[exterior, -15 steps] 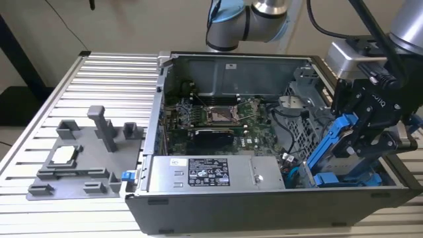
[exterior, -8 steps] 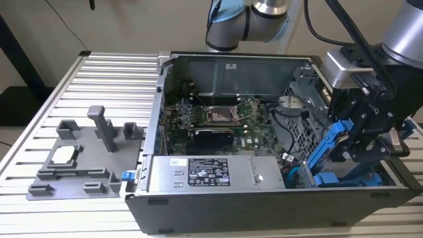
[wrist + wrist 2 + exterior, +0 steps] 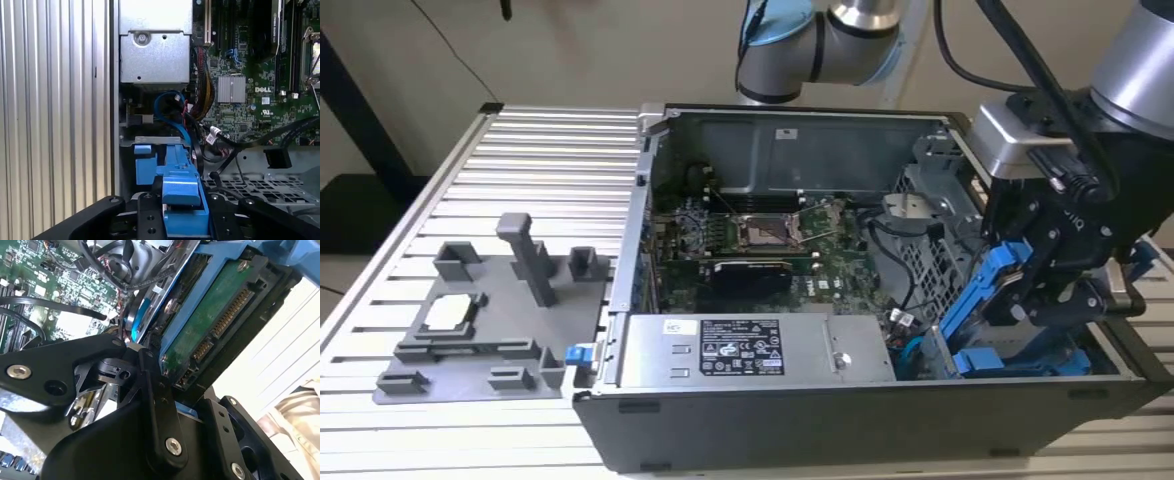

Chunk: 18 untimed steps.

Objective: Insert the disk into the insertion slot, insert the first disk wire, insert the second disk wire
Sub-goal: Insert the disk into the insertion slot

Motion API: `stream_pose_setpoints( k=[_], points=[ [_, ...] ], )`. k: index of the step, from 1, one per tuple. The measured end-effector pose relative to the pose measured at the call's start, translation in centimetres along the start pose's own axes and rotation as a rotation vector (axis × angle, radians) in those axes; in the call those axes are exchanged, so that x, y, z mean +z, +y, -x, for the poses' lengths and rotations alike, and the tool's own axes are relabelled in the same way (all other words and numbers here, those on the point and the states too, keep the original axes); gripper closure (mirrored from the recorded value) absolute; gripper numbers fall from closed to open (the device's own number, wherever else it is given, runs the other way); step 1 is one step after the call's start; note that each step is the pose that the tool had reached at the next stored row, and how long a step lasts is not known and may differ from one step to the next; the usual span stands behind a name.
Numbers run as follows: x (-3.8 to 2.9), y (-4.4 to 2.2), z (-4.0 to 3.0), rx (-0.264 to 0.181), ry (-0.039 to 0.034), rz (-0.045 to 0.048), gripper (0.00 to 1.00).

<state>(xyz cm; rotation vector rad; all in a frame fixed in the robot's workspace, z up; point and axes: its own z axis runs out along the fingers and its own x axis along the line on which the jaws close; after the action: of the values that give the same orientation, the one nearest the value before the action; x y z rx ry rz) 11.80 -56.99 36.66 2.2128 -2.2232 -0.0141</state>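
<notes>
My gripper (image 3: 1034,300) hangs over the front right corner of the open computer case (image 3: 761,420), shut on the disk (image 3: 991,295). The disk is steeply tilted in its bright blue carrier frame, and its lower end dips toward the grey drive cage. In the second wrist view its green circuit board (image 3: 212,322) and connectors face the camera, with a black finger (image 3: 152,390) against the edge. The first wrist view has the blue frame (image 3: 181,200) between the black fingers. The insertion slot is covered by the disk and gripper. Loose cables with connectors (image 3: 213,135) lie beside the cage.
Another blue-fronted drive (image 3: 1021,362) sits low in the cage. The perforated cage wall (image 3: 927,265), motherboard (image 3: 754,235) and power supply (image 3: 740,350) crowd the case. A grey fixture (image 3: 487,320) stands on the ribbed table at the exterior view's left.
</notes>
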Motion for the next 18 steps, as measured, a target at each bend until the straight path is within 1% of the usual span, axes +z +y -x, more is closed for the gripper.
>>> stream_pose_setpoints(
  k=[1,2,4,6,8,12,13,14,15,18],
  points=[
    [0.01,0.0,0.0,0.0,-0.0013,-0.0001,0.66],
    [0.02,0.0,0.0,0.0,-0.0027,-0.0001,0.59],
    [0.01,0.0,0.0,0.0,-0.0046,-0.0001,0.59],
    [-0.12,0.0,0.0,0.0,-0.0047,-0.0001,0.59],
    [-0.7,0.0,0.0,0.0,-0.0048,-0.0001,0.59],
    [-2.24,0.02,0.03,0.0,-0.0048,-0.0002,0.59],
    [-2.44,0.02,0.04,0.0,-0.0048,-0.0014,0.59],
    [-2.47,0.02,0.04,0.0,-0.0049,-0.0052,0.59],
    [-2.45,0.02,0.04,0.0,-0.0057,-0.0168,0.59],
    [-2.47,0.02,0.04,-0.001,-0.0065,-0.0695,0.59]
  ],
)
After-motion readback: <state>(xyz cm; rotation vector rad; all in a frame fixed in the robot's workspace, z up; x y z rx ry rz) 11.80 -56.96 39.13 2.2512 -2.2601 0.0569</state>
